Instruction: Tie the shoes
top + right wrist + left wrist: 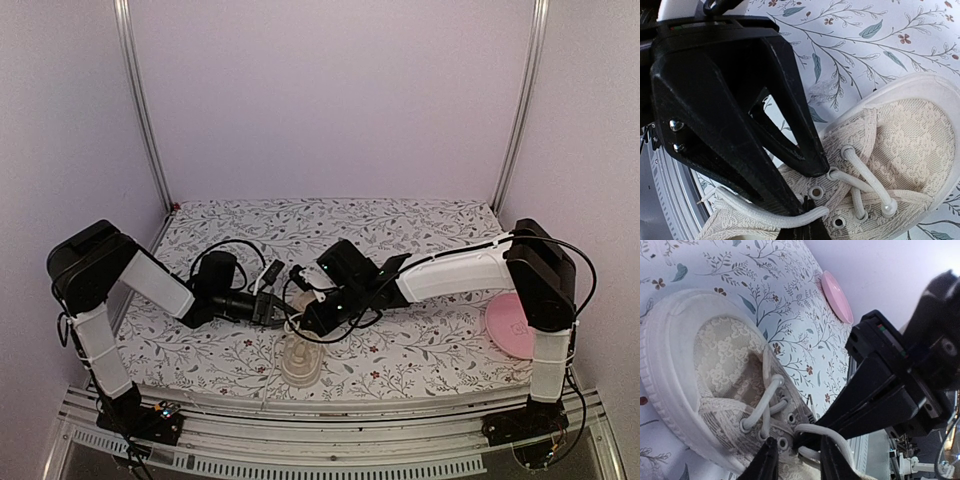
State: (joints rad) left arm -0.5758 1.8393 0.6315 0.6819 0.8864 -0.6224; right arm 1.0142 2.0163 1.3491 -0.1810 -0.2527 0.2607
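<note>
The cream lace-pattern sneaker [300, 360] lies at the table's near edge, toe toward the front. It fills the left wrist view [715, 370] and the right wrist view [900, 135]. Its white lace [760, 216] is threaded through the lower eyelets; the upper eyelets are bare. My right gripper [807, 229] is shut on the loose lace near its end, over the tongue. My left gripper [797, 462] is open, its fingers [766, 460] straddling a lace loop [840, 437] right beside the right gripper's tip. Both grippers meet above the shoe's opening in the top view, left gripper [278, 308], right gripper [312, 318].
A round pink plate [515, 325] lies at the right, near the right arm's base; it also shows in the left wrist view [836, 296]. The floral tablecloth [400, 350] covers the table. Metal rails and walls bound the cell.
</note>
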